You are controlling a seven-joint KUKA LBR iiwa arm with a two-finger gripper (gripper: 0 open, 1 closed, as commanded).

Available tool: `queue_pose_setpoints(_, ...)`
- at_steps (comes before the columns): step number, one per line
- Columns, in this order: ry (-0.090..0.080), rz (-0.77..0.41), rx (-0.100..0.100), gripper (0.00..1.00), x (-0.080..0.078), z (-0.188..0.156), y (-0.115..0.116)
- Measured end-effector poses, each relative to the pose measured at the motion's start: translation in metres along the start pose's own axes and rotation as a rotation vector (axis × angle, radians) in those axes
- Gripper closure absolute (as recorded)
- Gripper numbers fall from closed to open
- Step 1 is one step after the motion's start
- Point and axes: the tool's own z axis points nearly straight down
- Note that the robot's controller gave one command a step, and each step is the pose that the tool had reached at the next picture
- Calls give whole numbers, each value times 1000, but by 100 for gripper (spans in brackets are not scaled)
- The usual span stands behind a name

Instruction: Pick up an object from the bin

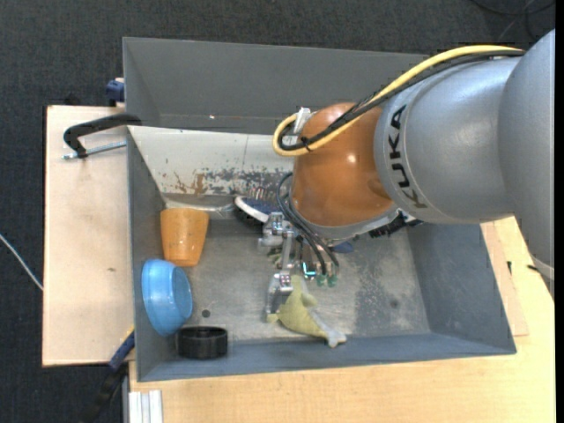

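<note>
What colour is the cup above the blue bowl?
The cup is orange, clearest in the camera view.

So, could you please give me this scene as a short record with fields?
yellow thing: by the front wall, middle
gripper: at the yellow thing's left end
cup: orange, left side
bowl: blue, by the left wall, in front of the cup
ring: black, front left corner
</note>
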Motion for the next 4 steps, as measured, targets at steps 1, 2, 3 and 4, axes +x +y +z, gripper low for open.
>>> queue_pose_setpoints(1, -8, -360, -2, 0, 3, 71, -69)
queue_pose_setpoints(2, -7, -432, 3, 0, 23, 42, -102)
queue_pose_setpoints(3, -12, -761, 2, 0, 21, 43, -65)
queue_pose_setpoints(4, -15, -1421, 6, 0, 11, 72, -74)
